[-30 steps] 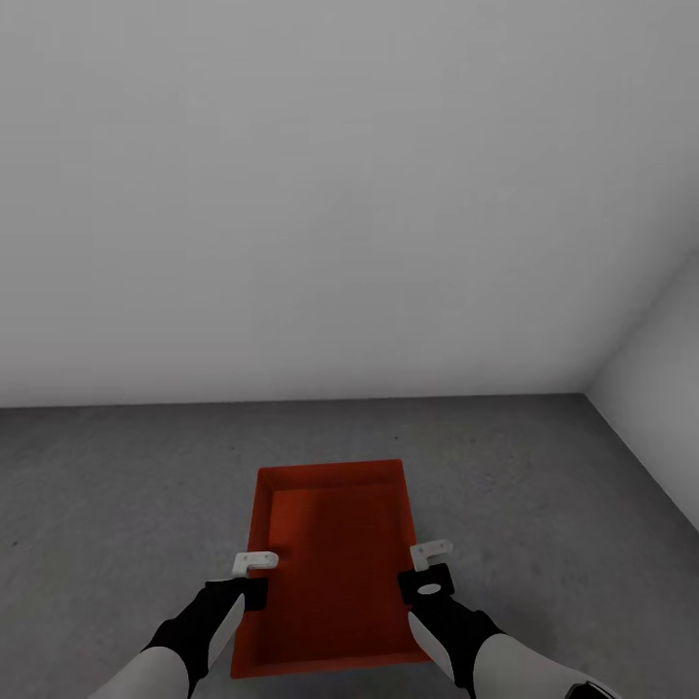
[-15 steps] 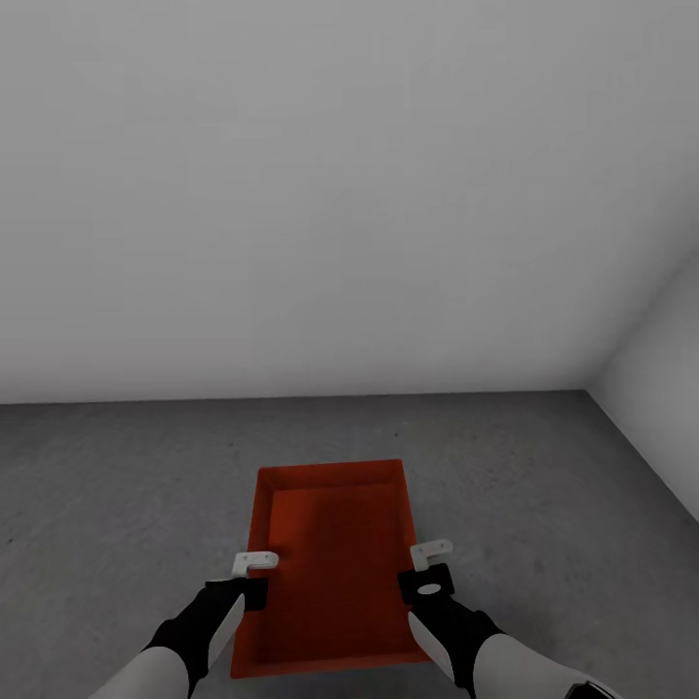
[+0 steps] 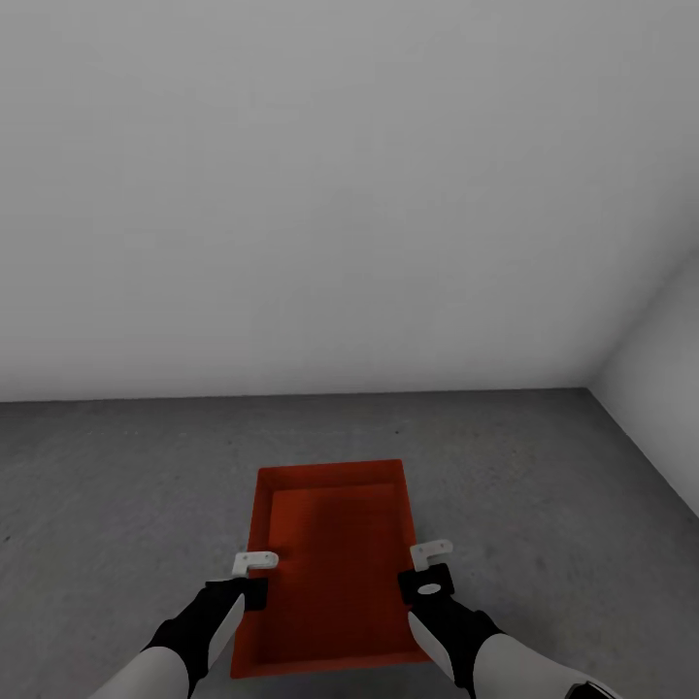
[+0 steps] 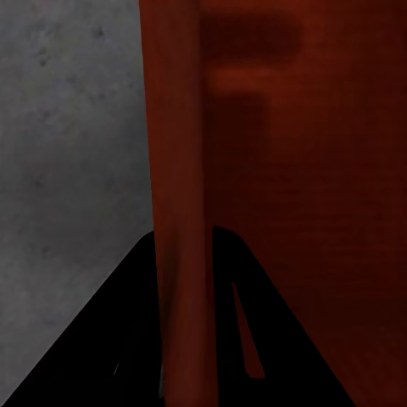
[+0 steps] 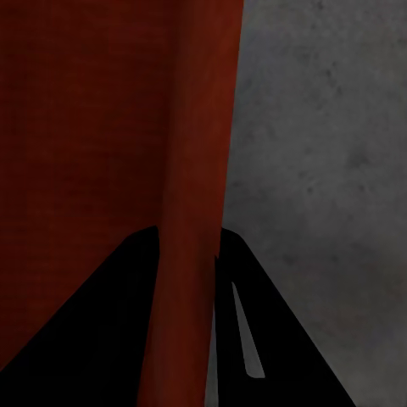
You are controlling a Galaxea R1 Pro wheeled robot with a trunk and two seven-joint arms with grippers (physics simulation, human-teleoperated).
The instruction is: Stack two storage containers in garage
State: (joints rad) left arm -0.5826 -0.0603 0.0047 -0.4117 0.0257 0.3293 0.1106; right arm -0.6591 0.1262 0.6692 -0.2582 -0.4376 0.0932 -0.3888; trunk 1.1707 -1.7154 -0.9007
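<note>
An orange-red storage container (image 3: 330, 568) is held between the two arms over the garage's concrete floor (image 3: 116, 485), its long axis running away ahead, each long wall pinched by the left pincer (image 3: 254, 573) and right pincer (image 3: 427, 568).

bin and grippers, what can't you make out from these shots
- Whether the bin rests on the floor or hangs just above it: head view, the bin hides its own underside.
- Bin's near right corner: head view, covered by the right arm.
- A second bin: not visible, may lie outside the frames.
</note>
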